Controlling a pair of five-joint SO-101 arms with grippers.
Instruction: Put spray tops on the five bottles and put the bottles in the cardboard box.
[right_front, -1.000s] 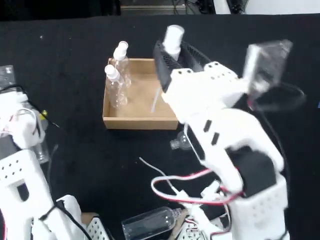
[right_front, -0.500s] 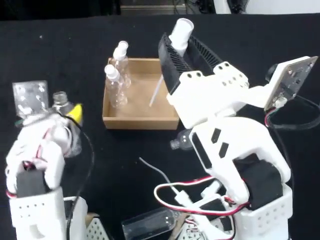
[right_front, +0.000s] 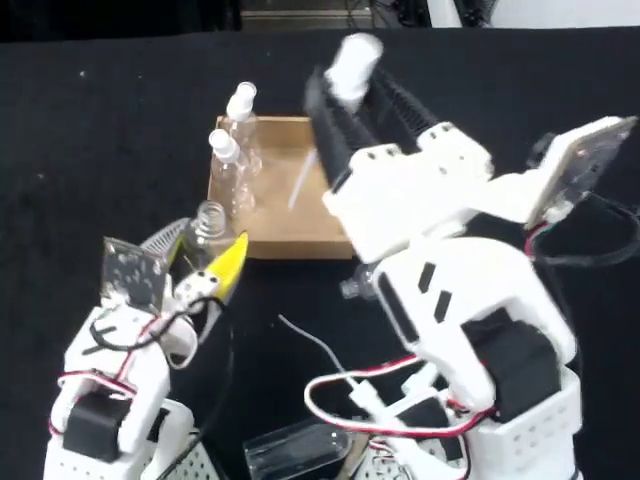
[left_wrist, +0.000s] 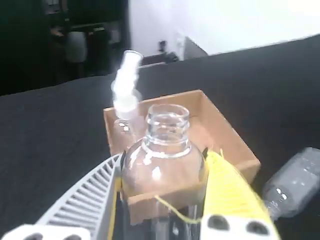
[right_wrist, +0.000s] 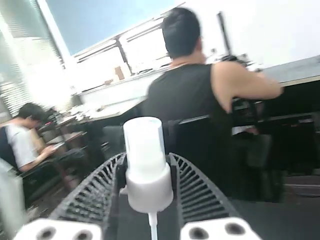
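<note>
Since half a second ago the left arm has swung in from the bench's left edge toward the middle, carrying its bottle with it. The right arm has shifted only slightly.

1. Nearest edge: one uncapped clear bottle (right_front: 295, 448) lies on its side between the two arm bases.
2. The left gripper (right_front: 204, 250) is clamped on an upright open-necked bottle (left_wrist: 163, 150), just in front of the cardboard box's (right_front: 285, 248) near left corner.
3. A second loose bottle (right_front: 356, 286) lies on the bench just beside the box's near right corner, partly under the right arm.
4. Two capped bottles (right_front: 230, 170) stand against the box's left wall.
5. The right gripper (right_front: 352, 82) is pinched on a white spray top (right_wrist: 146, 160), raised above the box's far right corner with its dip tube (right_front: 303, 182) hanging down.

Surface: the bench (right_front: 120, 130) is covered in plain black.
Room: bright windows (right_wrist: 145, 52) lie beyond.
</note>
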